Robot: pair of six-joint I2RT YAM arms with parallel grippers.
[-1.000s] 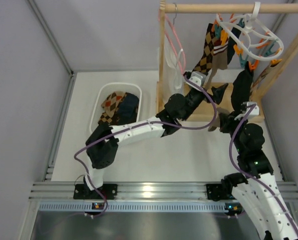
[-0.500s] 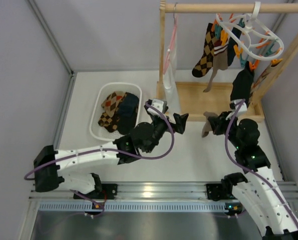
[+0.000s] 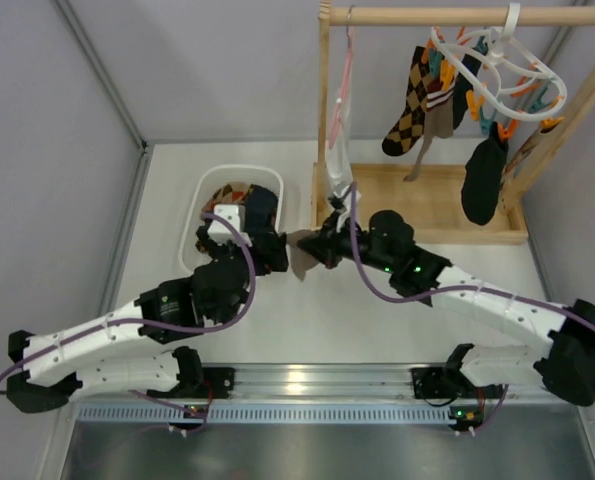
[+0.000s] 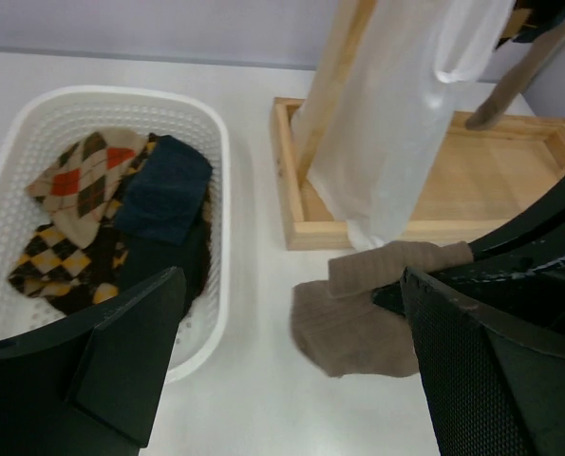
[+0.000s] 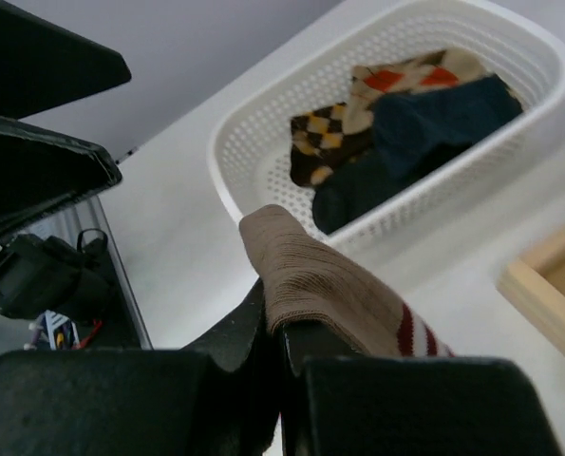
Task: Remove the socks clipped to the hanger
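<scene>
Socks, at least three (argyle, taupe, navy), hang clipped to the hanger in the overhead view; the right gripper holds a taupe sock just beside the basket; from the left wrist, the left gripper gapes wide, holding nothing; from the right wrist, the jaws pinch that striped-cuff sock, not yet dropped; the basket already has several socks in it.

My right gripper pinches a brown sock (red stripes on it); past the jaws sits a white basket holding other socks.
</scene>
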